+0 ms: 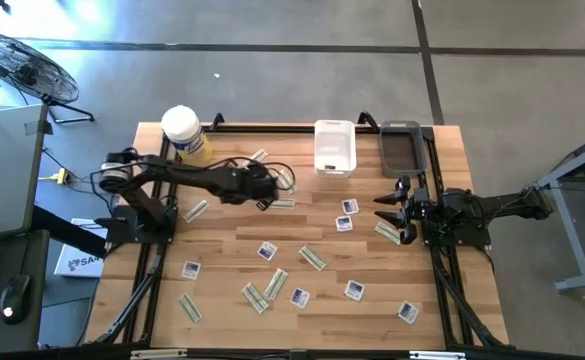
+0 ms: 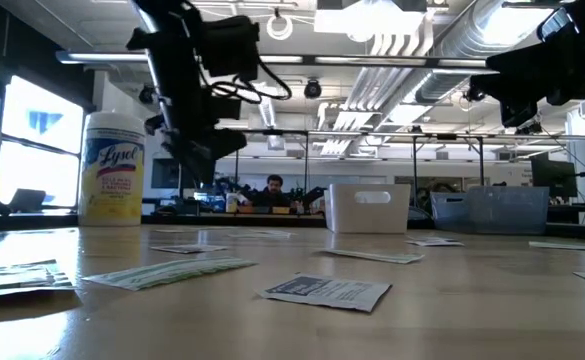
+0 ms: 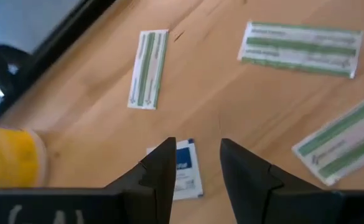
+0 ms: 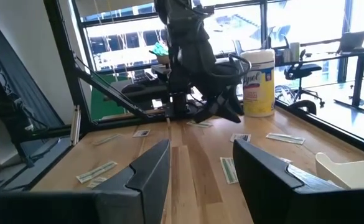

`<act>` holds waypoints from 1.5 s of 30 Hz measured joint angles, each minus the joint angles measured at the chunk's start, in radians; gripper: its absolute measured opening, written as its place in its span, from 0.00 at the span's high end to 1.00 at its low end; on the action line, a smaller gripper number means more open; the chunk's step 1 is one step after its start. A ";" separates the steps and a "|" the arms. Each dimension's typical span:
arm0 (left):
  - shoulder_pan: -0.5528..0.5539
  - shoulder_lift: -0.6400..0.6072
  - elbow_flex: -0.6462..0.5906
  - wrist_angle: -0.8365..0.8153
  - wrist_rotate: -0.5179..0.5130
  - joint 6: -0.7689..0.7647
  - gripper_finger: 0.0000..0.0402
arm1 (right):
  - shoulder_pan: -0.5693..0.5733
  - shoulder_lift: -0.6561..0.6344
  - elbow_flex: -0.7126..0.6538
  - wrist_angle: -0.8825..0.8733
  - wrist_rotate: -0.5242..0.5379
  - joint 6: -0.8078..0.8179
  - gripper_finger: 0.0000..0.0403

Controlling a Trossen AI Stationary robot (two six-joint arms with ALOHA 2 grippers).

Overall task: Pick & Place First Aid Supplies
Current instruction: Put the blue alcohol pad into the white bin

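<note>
The bench (image 1: 222, 290) is a pale wooden top carrying the supplies scattered flat over most of its surface, with a white bin (image 1: 334, 146) and a dark bin (image 1: 401, 147) at the far edge and a yellow wipes tub (image 1: 186, 135) at the far left corner.

Left arm: its claw (image 3: 196, 163) hovers just above the bench, near the tub, with its jaws part open and nothing between them. A square white packet (image 3: 183, 169) with blue print lies flat directly below the fingers.

Right arm: its claw (image 4: 200, 163) hangs at the right side of the bench, jaws apart and empty, waiting.

Green strips (image 3: 149, 68): narrow, pale green and white, lying flat, some singly and some overlapping in pairs. Square packets (image 1: 267, 251): white with blue marks, mostly lying apart from one another.

Handling, as judged: every packet is very light, thin and limp, with a smooth wrapper likely to slide on the wood. None stands proud of the bench, so a grip would need the fingertips pressed down astride one edge, or across the narrow width of a strip. Overlapping strips risk lifting together. Breakage appears unlikely; creasing is possible.
</note>
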 joint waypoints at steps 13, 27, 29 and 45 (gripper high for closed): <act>0.136 -0.034 -0.190 0.234 0.094 -0.096 0.50 | 0.000 0.013 0.000 -0.004 0.000 0.000 0.58; 0.141 -0.032 -0.357 0.444 0.108 -0.181 0.47 | 0.000 0.013 0.000 -0.007 0.000 0.000 0.58; 0.140 -0.032 -0.375 0.477 0.100 -0.183 0.47 | 0.000 0.013 0.000 -0.007 0.000 0.000 0.58; 0.141 -0.032 -0.404 0.520 0.109 -0.206 0.64 | 0.000 0.013 0.000 -0.006 0.000 0.000 0.58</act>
